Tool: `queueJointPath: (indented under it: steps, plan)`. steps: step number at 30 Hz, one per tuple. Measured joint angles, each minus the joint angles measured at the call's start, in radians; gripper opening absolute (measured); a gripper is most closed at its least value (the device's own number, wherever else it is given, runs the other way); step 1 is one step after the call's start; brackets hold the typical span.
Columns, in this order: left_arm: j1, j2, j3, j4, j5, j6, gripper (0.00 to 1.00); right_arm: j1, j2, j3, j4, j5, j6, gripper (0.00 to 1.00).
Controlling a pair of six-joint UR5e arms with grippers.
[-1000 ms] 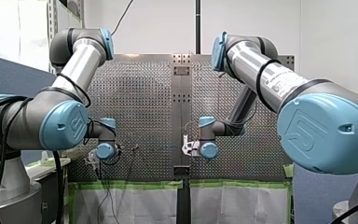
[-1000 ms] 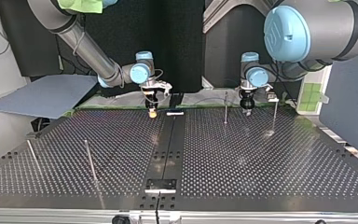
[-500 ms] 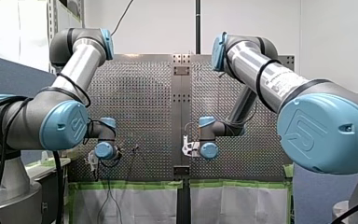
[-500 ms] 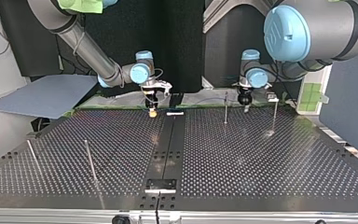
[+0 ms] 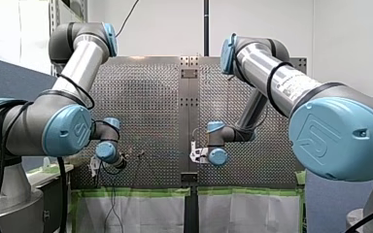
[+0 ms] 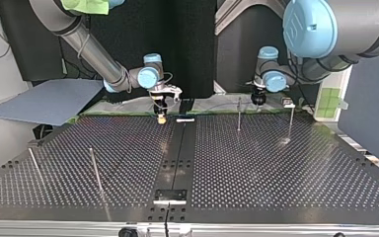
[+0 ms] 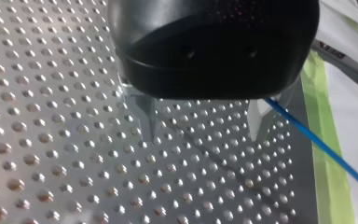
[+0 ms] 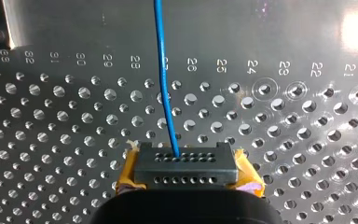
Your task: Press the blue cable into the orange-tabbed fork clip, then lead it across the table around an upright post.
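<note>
my right gripper (image 8: 185, 163) is clamped on the blue cable (image 8: 164, 93) so it leads out ahead over the perforated table (image 8: 51, 116), my left gripper (image 7: 204, 123) hangs wide open with the cable just beside one finger (image 7: 259, 122), ready to grab I'd guess, can't really spot the fork clip.

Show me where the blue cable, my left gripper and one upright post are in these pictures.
blue cable (image 8: 162, 79), right wrist view: the middle of its visible run.
left gripper (image 7: 204, 135), left wrist view: midway between its open jaws.
upright post (image 6: 239, 114), top view: the middle of its shaft.
</note>
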Motion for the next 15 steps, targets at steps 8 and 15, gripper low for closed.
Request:
queueJointPath:
  steps: [8, 15]
  plan:
    - [-0.015, 0.057, -0.058, -0.003, 0.026, -0.001, 0.97, 0.0, 0.0, 0.0, 0.008, 0.0, 0.001, 0.0]
    - [-0.03, 0.061, -0.108, 0.014, 0.057, -0.001, 0.97, 0.0, 0.0, -0.001, 0.009, 0.0, 0.003, 0.0]
